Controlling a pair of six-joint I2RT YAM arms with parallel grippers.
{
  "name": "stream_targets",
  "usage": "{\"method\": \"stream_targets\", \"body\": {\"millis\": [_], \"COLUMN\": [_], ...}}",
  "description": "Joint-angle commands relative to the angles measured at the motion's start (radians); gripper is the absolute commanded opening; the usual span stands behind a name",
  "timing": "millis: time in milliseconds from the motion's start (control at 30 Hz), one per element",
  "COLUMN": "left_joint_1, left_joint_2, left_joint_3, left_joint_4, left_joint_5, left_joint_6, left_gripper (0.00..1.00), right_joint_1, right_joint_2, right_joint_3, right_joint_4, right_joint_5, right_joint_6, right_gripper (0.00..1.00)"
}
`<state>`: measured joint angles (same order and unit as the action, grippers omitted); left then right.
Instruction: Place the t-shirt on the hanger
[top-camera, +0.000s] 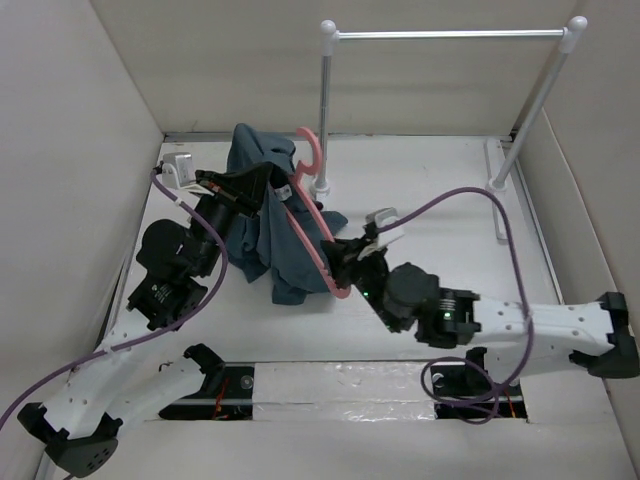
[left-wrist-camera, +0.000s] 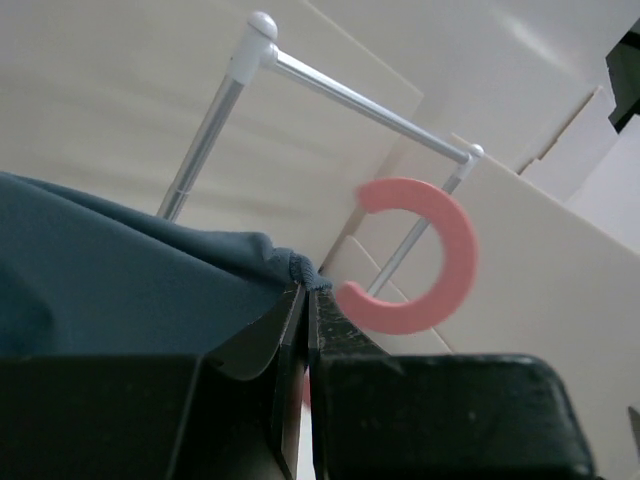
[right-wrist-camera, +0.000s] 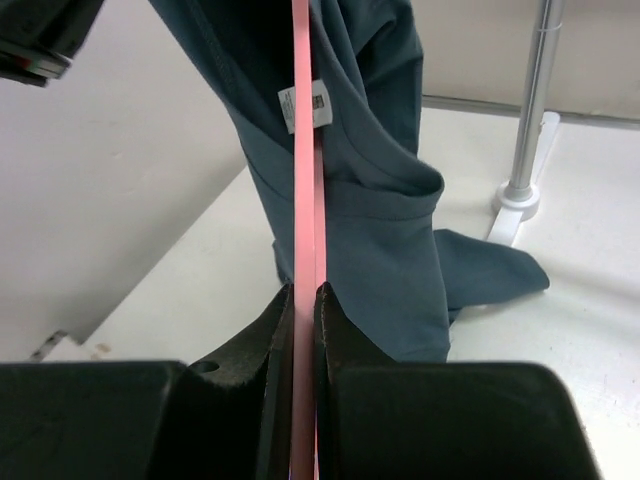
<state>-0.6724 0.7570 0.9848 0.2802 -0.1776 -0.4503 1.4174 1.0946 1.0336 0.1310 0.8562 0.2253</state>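
The hanger (top-camera: 318, 150) lies across the t-shirt's (top-camera: 262, 250) right side, before the rack (top-camera: 450, 34). The shirt's hem seems to touch the table (top-camera: 440, 180).

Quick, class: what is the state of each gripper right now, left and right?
Left gripper: closed, pinching the t-shirt edge.
Right gripper: closed on the hanger.

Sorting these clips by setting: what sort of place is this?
Probably a robotics lab test cell: bare white panel walls box in the table, left arm and right arm sit at its near edge, and a clothes rack stands behind.
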Motion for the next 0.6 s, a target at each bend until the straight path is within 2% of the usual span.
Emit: {"method": "stream_targets", "body": {"millis": [0,133,200,300,467,567], "left_joint_1": [-0.004,-0.004,-0.004,-0.004,-0.004,-0.004], "left_joint_2": [0.002,-0.021,-0.028,-0.038,-0.002,0.067], "left_joint_3": [0.009,-0.015,-0.014,0.001,-0.008,-0.037], "left_joint_4": [0.053,0.031,0.021,-0.006,-0.010,0.042], "left_joint_5": [0.061,0.040,0.035,0.020,0.085,0.171], "left_joint_6": [-0.021,-0.033,-0.030,-0.016,-0.002,-0.027], "left_gripper": [0.00,0.00,0.00,0.00,0.00,0.00], "right_joint_1": [-0.050,-0.116,-0.126,-0.113,-0.097,-0.216], "right_joint_2": [0.117,0.205,0.206,0.151,0.044,0.085], "right_joint_3": [0.062,0.083,0.066,0.022,-0.032,-0.001], "right_joint_4": [0.333,0.458,0.598,0.694,0.697,0.645], "right_joint_5": [0.093,0.024,0.029,-0.003,-0.023,-0.120], "right_joint_6": [-0.095,-0.109,-0.188,-0.257,-0.259,-0.167], "right_gripper": [0.00,0.00,0.00,0.00,0.00,0.00]}}
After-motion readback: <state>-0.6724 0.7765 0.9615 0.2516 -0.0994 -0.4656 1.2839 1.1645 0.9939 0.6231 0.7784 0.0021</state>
